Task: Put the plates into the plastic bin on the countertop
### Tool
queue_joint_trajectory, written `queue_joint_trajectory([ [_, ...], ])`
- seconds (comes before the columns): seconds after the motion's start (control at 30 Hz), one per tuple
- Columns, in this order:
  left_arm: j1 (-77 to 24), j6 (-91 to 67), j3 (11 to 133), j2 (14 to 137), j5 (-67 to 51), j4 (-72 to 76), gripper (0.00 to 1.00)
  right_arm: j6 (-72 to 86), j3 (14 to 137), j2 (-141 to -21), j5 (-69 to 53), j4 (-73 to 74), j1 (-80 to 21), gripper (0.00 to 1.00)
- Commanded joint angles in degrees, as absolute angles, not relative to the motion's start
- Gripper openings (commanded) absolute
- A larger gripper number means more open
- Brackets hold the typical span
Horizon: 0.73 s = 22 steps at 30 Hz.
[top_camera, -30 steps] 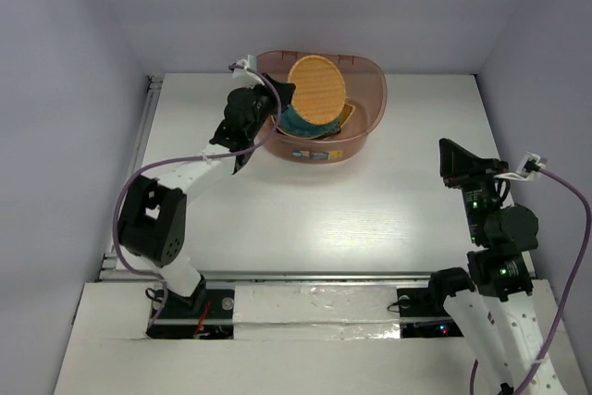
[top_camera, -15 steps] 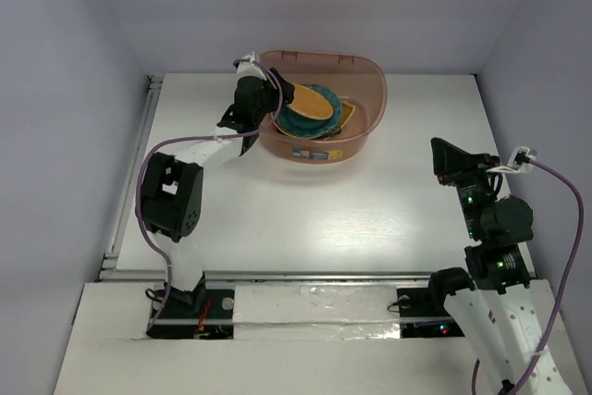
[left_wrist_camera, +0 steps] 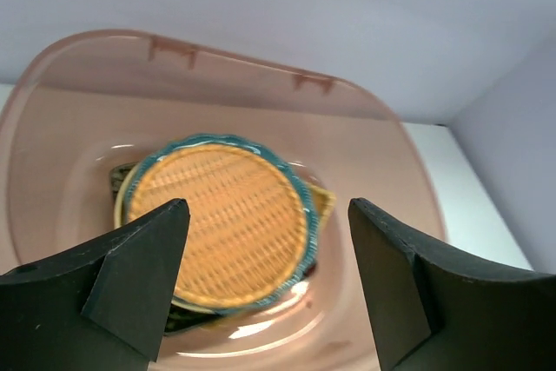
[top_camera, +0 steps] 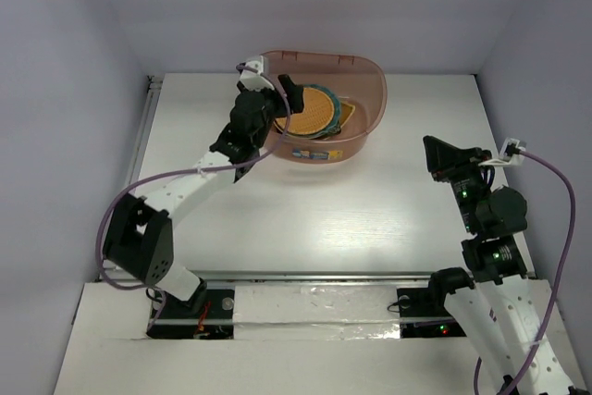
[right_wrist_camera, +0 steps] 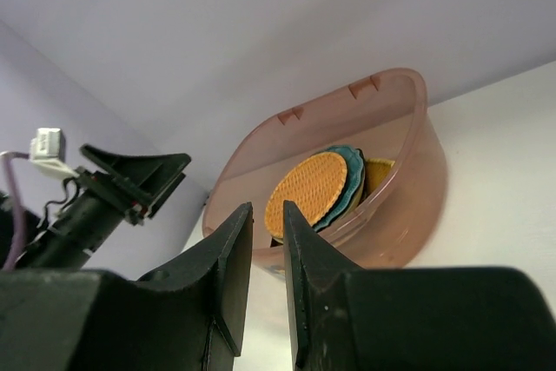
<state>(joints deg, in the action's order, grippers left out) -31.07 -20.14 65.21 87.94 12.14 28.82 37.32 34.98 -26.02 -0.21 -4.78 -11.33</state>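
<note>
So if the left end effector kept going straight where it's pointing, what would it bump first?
Most likely the woven round plate, top of the stack inside the plastic bin. The wrist view shows it centred between the open fingers of the left end effector, nothing in front, though depth is unclear.

Top external: high behind the arm bases [top_camera: 190, 301], looking down and forward over the whole countertop [top_camera: 324, 219], with the plastic bin [top_camera: 370, 71] at the far edge. Left wrist: close over the bin [left_wrist_camera: 78, 119], looking down inside at the woven round plate [left_wrist_camera: 217, 223]. Right wrist: low, well away on the right, looking across at the same bin [right_wrist_camera: 417, 171] and plate [right_wrist_camera: 306, 190].
</note>
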Motion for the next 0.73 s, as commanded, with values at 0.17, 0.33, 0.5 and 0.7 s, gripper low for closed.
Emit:
queue_joint_trajectory([
  [0.17,-35.0,-20.9,52.0,71.9,11.4,37.5,0.72,37.4,35.9,-27.8,-3.0,-9.4,-11.4,0.27],
  [0.33,-35.6,-25.6,43.6,62.3,8.8,41.6,0.72,37.0,36.9,-29.2,-4.7,-9.3,-11.4,0.45],
  [0.5,-36.1,-26.9,38.9,56.2,9.1,37.7,0.75,37.2,36.9,-28.7,-4.4,-9.9,-11.4,0.54],
  [0.7,-36.1,-28.1,34.5,50.4,9.3,35.5,0.74,38.7,37.0,-30.0,-7.4,-12.5,-11.4,0.54],
])
